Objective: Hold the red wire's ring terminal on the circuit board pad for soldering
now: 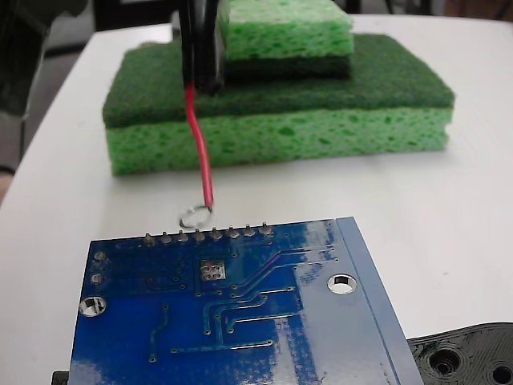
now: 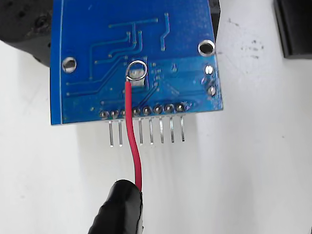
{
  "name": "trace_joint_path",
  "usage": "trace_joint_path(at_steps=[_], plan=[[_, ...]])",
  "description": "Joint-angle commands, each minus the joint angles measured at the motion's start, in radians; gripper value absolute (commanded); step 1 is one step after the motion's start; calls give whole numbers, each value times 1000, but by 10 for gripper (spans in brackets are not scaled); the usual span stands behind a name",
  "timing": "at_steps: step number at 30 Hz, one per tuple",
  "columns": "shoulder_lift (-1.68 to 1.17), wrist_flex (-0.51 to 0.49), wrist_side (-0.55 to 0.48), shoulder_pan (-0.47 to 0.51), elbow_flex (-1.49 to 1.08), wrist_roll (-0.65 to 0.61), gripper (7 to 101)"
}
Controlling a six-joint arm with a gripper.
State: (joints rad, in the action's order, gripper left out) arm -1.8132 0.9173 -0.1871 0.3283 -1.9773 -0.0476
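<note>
- Above the circuit board [image 1: 232, 321] in the fixed view, you see the black hand [image 1: 200, 48] closed on the upper end of the red wire [image 1: 200, 152], in front of the stacked green sponges [image 1: 280, 104].
- From the hand the red wire hangs down towards the board's far edge, bending slightly on the way.
- At its lower end the ring terminal [image 1: 195, 215] shows just beyond the board's row of grey solder points [image 1: 207, 235], over the white worktop [image 1: 449, 216]; from this angle you cannot tell whether it touches anything.
- Looking through the wrist view, you see the ring terminal [image 2: 136, 70] over the board [image 2: 97, 29], above a small grey pad near the board's middle, between its two silver-rimmed holes [image 2: 206, 47].
- From that ring the wire [image 2: 131, 136] crosses the solder row and the pins [image 2: 151, 130] that stick out past the board's edge, then runs into the black hand [image 2: 119, 207] at the bottom.
- Beside the board's near right corner in the fixed view lies a black plastic part [image 1: 469, 357] with holes.
</note>
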Motion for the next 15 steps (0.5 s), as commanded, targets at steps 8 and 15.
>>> trace_joint_path(at_steps=[8, 15], plan=[[6, -8, -5, 2, 14, 0, 1003], [11, -8, -14, 0, 14, 0, 1003]])
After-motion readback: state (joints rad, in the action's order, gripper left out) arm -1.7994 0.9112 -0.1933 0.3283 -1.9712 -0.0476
